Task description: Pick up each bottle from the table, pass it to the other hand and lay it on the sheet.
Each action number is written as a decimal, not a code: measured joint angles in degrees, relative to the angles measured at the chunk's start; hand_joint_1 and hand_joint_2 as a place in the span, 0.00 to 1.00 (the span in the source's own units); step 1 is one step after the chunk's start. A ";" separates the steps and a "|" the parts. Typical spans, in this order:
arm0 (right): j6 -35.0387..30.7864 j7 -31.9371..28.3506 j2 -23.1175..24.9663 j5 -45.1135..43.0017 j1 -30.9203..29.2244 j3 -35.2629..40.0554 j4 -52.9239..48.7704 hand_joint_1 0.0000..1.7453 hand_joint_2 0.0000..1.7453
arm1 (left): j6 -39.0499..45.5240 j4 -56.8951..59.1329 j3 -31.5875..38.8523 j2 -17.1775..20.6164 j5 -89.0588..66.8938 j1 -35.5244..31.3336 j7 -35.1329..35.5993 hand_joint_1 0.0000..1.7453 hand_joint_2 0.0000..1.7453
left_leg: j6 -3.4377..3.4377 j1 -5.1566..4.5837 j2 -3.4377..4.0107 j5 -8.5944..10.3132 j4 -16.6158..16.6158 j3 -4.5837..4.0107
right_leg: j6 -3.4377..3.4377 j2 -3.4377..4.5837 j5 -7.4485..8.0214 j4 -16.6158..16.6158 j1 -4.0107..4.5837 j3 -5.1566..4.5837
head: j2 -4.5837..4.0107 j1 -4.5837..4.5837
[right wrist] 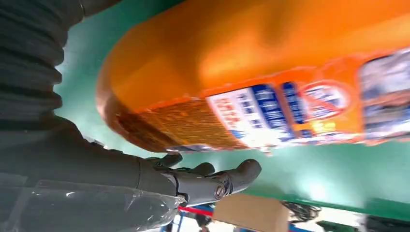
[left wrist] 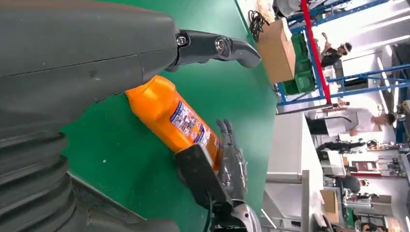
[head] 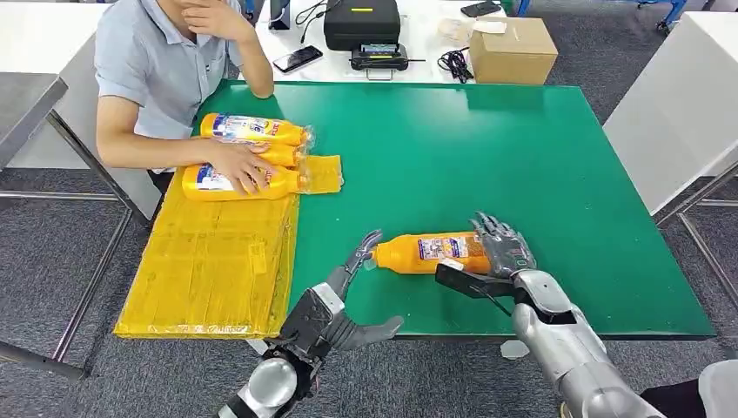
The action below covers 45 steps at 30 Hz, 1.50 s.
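Now we see an orange bottle [head: 431, 252] lying on its side on the green bench [head: 522, 157], near the front edge, with its neck toward our left hand [head: 352, 300] and its base at our right hand [head: 500, 252]; the right hand is open at the base end, fingers [head: 496, 231] spread over it, and does not hold the bottle; in the right wrist view the bottle's labelled side [right wrist: 270, 87] sits right against the hand, with the thumb curving beneath it; whether the bottle rests on the bench or is raised just clear of it we cannot tell.

Our left hand is spread wide and holds nothing; one raised finger [head: 365, 248] reaches up to just beside the bottle's neck, and we cannot tell whether it touches; the thumb juts out sideways along the bench's front edge; the left wrist view shows the same bottle [left wrist: 174, 118] lying beyond the hand, apart from its fingers.

Well apart, at the bench's left side, a yellow sheet [head: 213, 261] hangs over the edge; three more orange bottles [head: 248, 161] lie on their sides at its far end, close together; a seated person's hand [head: 244, 165] rests on them; behind the bench stand a cardboard box [head: 512, 48] and a black case [head: 361, 22].
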 measured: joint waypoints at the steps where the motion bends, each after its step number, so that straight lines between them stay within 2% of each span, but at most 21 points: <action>1: 0.00 0.00 0.00 0.00 0.00 0.00 0.00 0.00 1.00 | 0.00 0.00 0.00 0.00 0.00 0.00 0.00 0.00 1.00 | 0.00 0.00 0.00 0.00 0.00 0.00 | 0.00 0.00 0.00 0.00 0.00 0.00 | 0.00 0.00; 20: -0.57 -0.40 1.18 -1.14 -0.69 4.11 0.04 0.00 1.00 | 0.28 0.37 -1.22 -0.37 -1.11 -0.29 -0.04 0.00 1.00 | -0.01 0.00 0.00 -0.01 0.00 -0.01 | 0.00 0.00 -0.01 0.00 0.00 0.00 | 0.00 0.00; 21: -0.31 -0.16 1.29 -1.22 -0.78 4.33 0.04 0.03 1.00 | 0.26 0.48 -1.29 -0.40 -1.11 -0.36 -0.04 0.00 1.00 | -0.01 0.00 0.00 -0.01 0.00 -0.01 | 0.00 0.00 -0.01 0.00 0.00 0.00 | 0.00 0.00; 22: 0.29 0.04 1.38 -1.44 -0.96 4.57 0.07 0.81 1.00 | 0.15 0.55 -1.33 -0.39 -1.11 -0.45 -0.04 0.00 1.00 | -0.01 0.00 0.00 -0.01 0.00 0.00 | 0.00 0.00 -0.01 0.00 0.00 -0.01 | 0.00 0.00; 23: 1.21 0.20 1.44 -1.94 -1.17 4.83 0.26 1.00 1.00 | -0.11 0.63 -1.33 -0.40 -1.11 -0.59 -0.04 0.00 1.00 | -0.01 0.00 0.00 -0.01 0.00 0.00 | 0.00 0.00 -0.01 0.00 0.00 -0.01 | 0.00 -0.02; 30: 7.78 -1.77 1.57 -6.82 -4.87 5.90 5.11 1.00 1.00 | -0.79 1.86 -1.71 -0.81 -0.06 -1.54 -0.22 0.00 1.00 | 0.00 0.00 0.00 -0.01 0.00 0.16 | 0.00 0.00 -0.01 -0.01 0.00 0.13 | 0.00 0.02; 40: 8.68 -2.62 1.51 -7.49 -6.90 6.73 8.04 1.00 1.00 | -1.01 2.80 -2.51 -0.85 0.55 -2.13 -0.61 0.00 1.00 | 0.00 0.00 -0.01 -0.01 0.00 0.26 | 0.00 -0.01 -0.01 -0.01 0.00 0.20 | 0.00 0.00; 45: 10.23 -4.86 1.18 -11.04 -7.43 6.91 8.90 1.00 1.00 | -1.40 3.50 -2.80 -0.94 0.92 -2.86 -1.03 0.00 1.00 | 0.00 0.00 -0.01 -0.01 0.00 0.32 | 0.00 -0.01 -0.01 -0.01 0.00 0.26 | 0.00 0.00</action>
